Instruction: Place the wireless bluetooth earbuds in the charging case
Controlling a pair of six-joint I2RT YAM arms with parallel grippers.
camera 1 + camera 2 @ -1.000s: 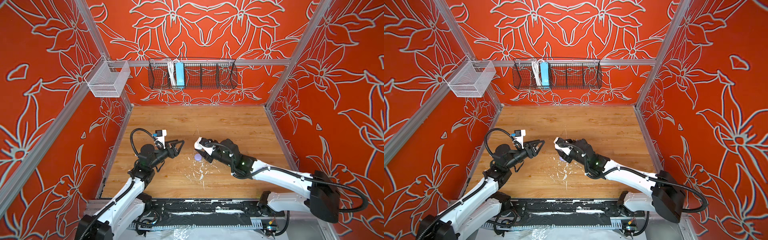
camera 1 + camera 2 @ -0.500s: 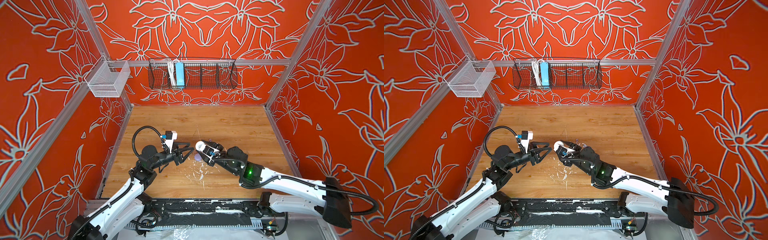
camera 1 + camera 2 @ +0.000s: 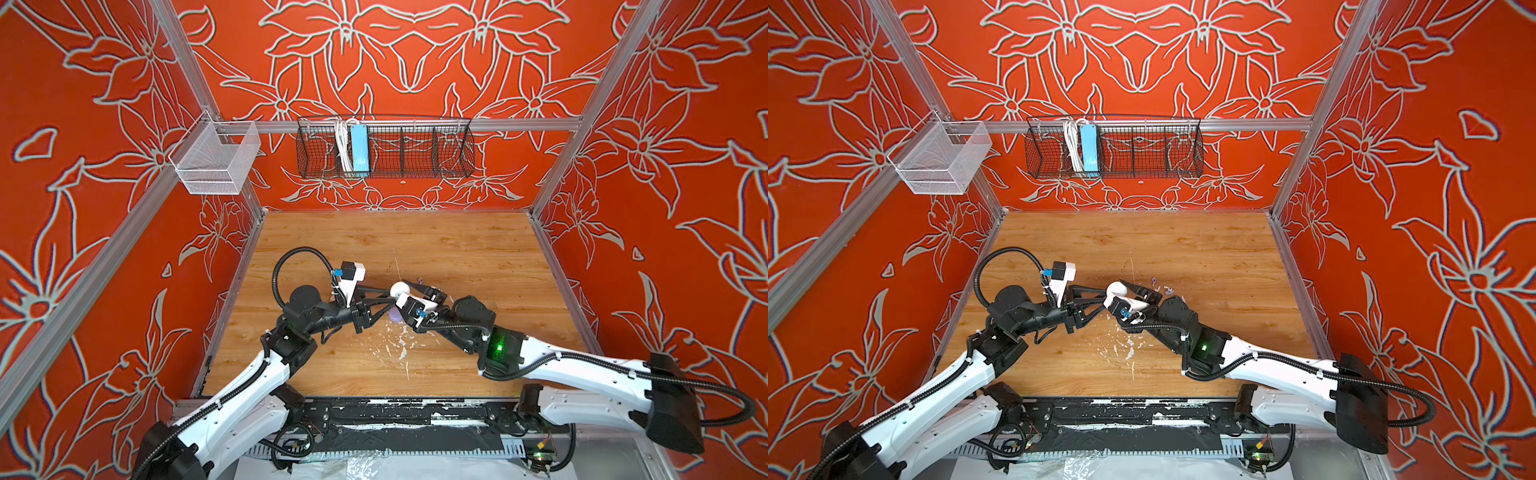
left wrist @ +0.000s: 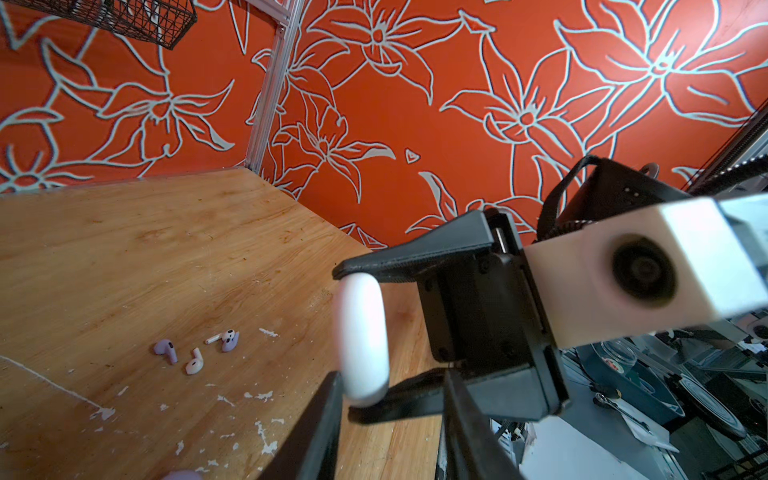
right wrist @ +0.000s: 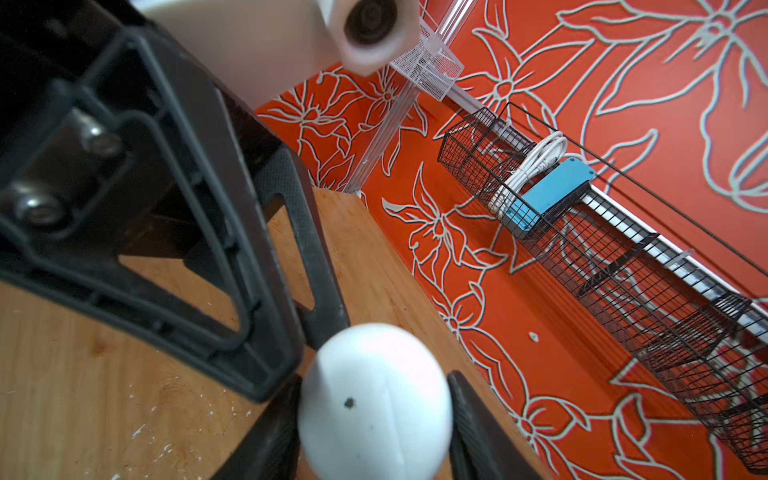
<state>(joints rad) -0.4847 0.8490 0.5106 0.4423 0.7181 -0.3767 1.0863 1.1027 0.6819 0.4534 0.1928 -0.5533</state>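
Got the case (image 4: 360, 332) up off the table (image 4: 124, 257), over its middle, pinched at opposite rim edges by the right gripper (image 5: 372, 388). Solid hold, by the look of it. Facing it from the other side with the left gripper (image 4: 392, 378): jaws apart, one finger (image 4: 324, 424) right against the case rim, nothing clamped. Reads as lining up to work the lid, though that is only a guess.

Checking the seam in the right wrist view: looks shut, so no way in for a bud yet.

Counting four buds (image 4: 194, 362) loose on the table, just past the grippers toward the far edge but well short of it, clear of both side edges. Two lavender, two pale, bunched close, none near a finger. Can't make out any more than those four.

Spotting a lavender puck (image 3: 392, 318) on the table under the grippers, mostly hidden. Possibly another case, can't say.

Calling it early going: case lifted and presented, no bud seated. Left to do: pop the lid, then pick up each bud, turn it stem-down and drop it into its well. All the fiddly part to come.
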